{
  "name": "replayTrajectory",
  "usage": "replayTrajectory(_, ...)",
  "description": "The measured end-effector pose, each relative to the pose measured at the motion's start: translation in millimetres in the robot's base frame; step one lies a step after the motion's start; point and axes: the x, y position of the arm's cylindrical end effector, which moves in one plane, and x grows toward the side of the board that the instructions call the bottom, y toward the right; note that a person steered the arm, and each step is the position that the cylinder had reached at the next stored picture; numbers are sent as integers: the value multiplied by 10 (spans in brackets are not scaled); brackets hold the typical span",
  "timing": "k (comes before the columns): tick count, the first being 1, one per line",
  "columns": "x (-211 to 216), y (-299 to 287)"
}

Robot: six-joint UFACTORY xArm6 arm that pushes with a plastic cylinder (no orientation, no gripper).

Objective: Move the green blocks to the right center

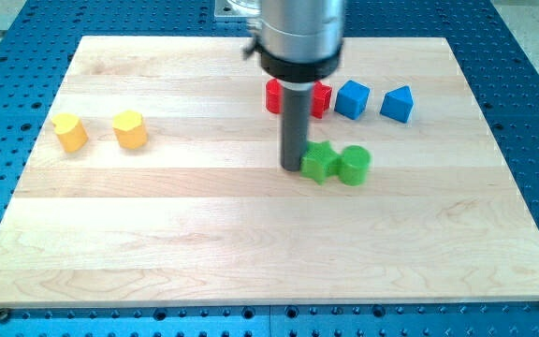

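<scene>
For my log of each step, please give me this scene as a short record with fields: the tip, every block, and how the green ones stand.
tip: my tip rests on the board, at the view's left of the green star block, touching or nearly touching
green pair: green star block and green cylinder, side by side, touching
red blocks: two, partly behind the rod
blue blocks: blue cube, blue wedge-like block
yellow blocks: two, at the view's left
surface: wooden board

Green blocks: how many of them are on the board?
2. The green star-shaped block sits just right of my tip; the green cylinder is against its right side. The rod could hide something small behind it.
</scene>
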Motion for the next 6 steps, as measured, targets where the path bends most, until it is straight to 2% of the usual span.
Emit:
replayTrajectory(1,103,215)
replayTrajectory(3,237,243)
replayTrajectory(5,228,1168)
replayTrajectory(6,320,956)
